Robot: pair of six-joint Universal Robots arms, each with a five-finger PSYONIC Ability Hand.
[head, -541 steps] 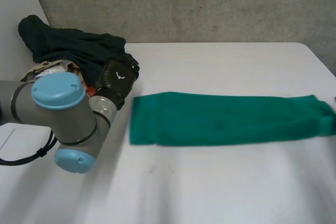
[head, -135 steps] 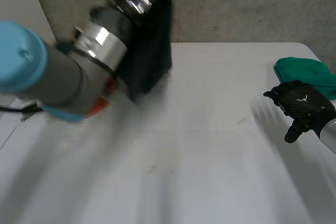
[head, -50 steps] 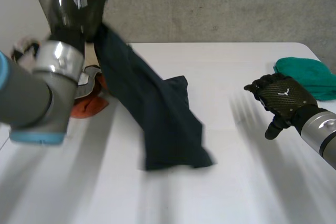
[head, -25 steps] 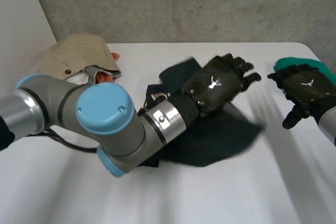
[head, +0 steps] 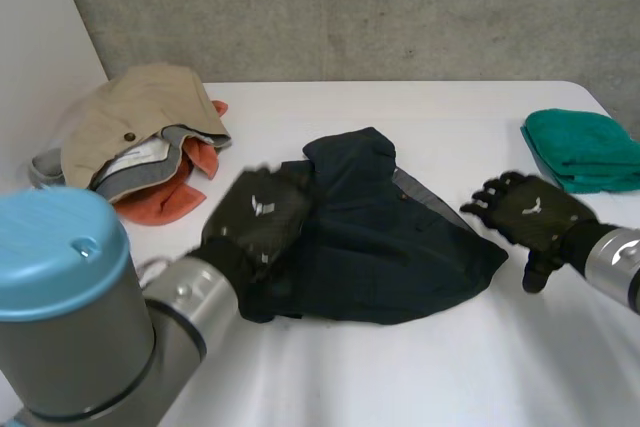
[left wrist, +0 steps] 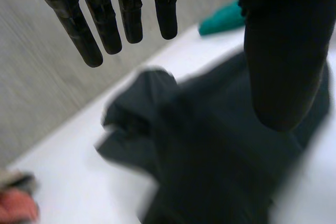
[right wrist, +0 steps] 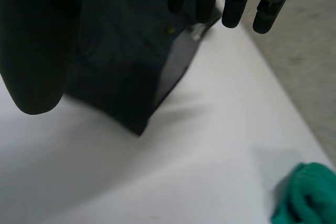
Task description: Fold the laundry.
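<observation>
Head view: spread left hand [head: 258, 219] pulled back over dark garment [head: 400, 247]; right hand [head: 525, 213] spread.

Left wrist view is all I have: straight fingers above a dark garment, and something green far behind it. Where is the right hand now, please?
Observer: The right hand is open, at the dark garment edge that faces the green cloth. I cannot tell whether it touches.
Operator: And my left hand, over which part is it?
Observer: In the head view the left hand is over the opposite edge of the garment.
Operator: Is other laundry waiting?
Observer: Yes. A beige garment lies over an orange cloth in a pile at the left side of the table.
</observation>
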